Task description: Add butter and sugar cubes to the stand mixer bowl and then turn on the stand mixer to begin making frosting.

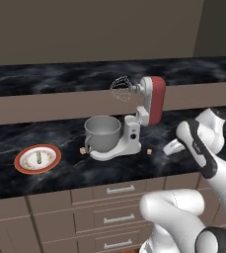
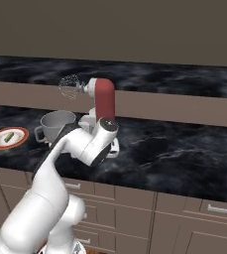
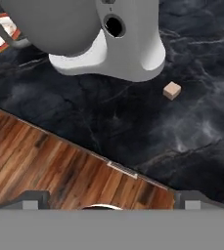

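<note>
One sugar cube [image 3: 171,90] lies on the desk [image 3: 196,58] ahead of the spread, empty end effector [image 3: 111,197]; descend straight, centre fingers around it, then pinch.

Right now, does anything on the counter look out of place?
Yes. Two sugar cubes lie loose on the dark counter, one on each side of the stand mixer, not on the plate or in the bowl.

The arm bends forward to the right of the stand mixer [image 1: 134,118], its gripper [image 1: 171,148] spread wide, holding nothing.
</note>
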